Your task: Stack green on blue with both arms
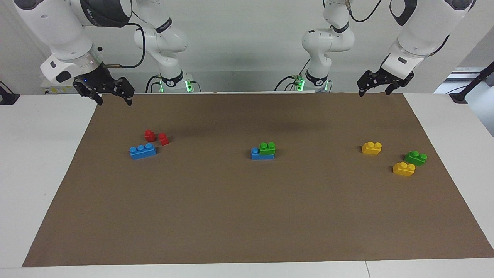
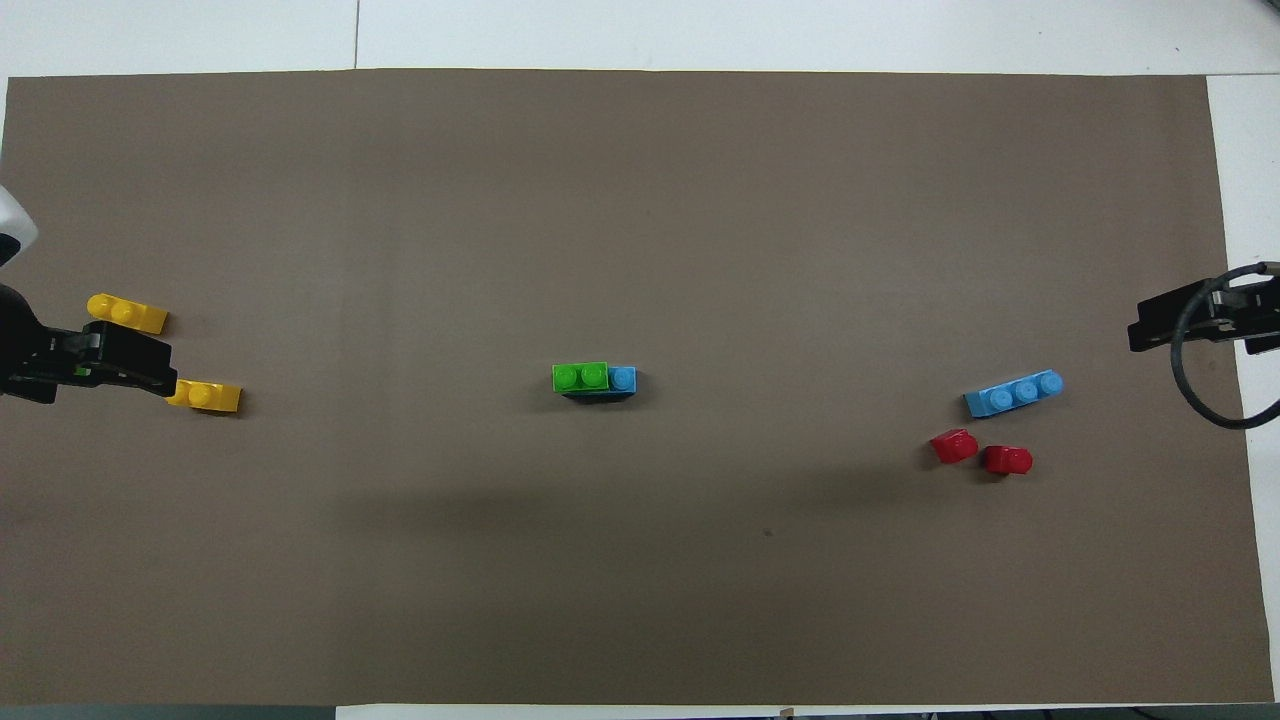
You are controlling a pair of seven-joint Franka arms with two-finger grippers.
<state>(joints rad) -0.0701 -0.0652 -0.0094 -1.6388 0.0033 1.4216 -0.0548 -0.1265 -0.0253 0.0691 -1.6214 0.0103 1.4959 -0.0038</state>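
Resting mid-frame on the bench [image 1: 58, 173]: green brick [image 1: 267, 148] stacked on blue brick [image 1: 255, 153]. Left gripper [image 1: 376, 88] upper right, right gripper [image 1: 112, 97] upper left, jaws spread, empty. Stacking judged complete; nothing further needed.

Bright, even light from above, soft diffuse shadows on the brown mat [image 1: 247, 216] toward the robots' edge, sharp focus, no glare
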